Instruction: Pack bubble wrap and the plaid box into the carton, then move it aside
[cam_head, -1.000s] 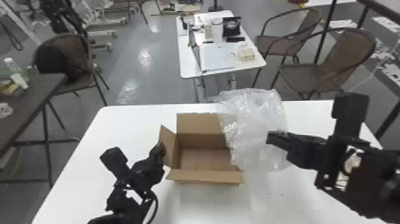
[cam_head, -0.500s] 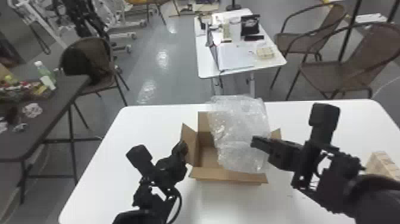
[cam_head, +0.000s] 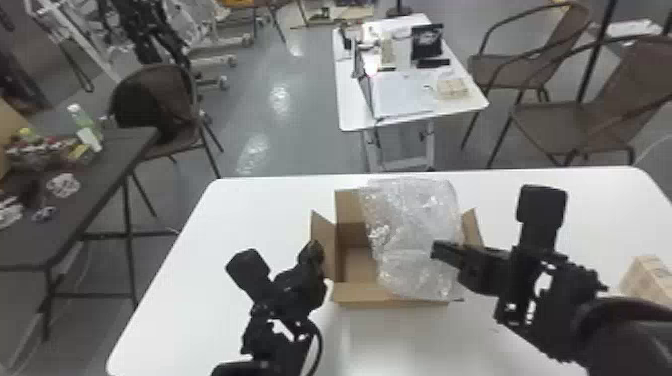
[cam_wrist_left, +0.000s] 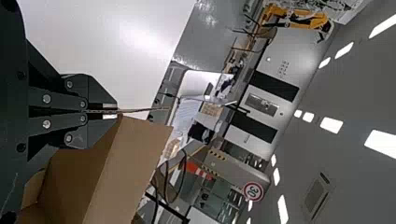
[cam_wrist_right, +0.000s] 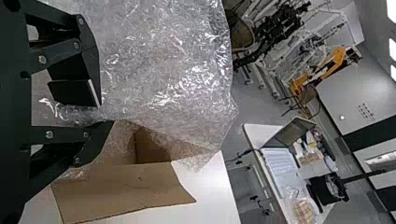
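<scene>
Bench (cam_head: 250, 215), white. Carton (cam_head: 365, 296), open, on it. Bubble wrap (cam_head: 412, 235) over mouth, R side, seemingly part-packed. Plaid box (cam_head: 647, 280) R end, unpacked; carton shift t.b.d. L hand (cam_wrist_left: 110, 111) closed on flap (cam_wrist_left: 140, 110). R hand (cam_wrist_right: 103, 110) closed, at the wrap.

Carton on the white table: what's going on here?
Robot's packing it, apparently. Its left gripper pinches a side flap of the open carton. The right gripper, fingers closed, is at the bubble wrap, which covers part of the opening. What looks like the plaid box is outside, on the table.
</scene>
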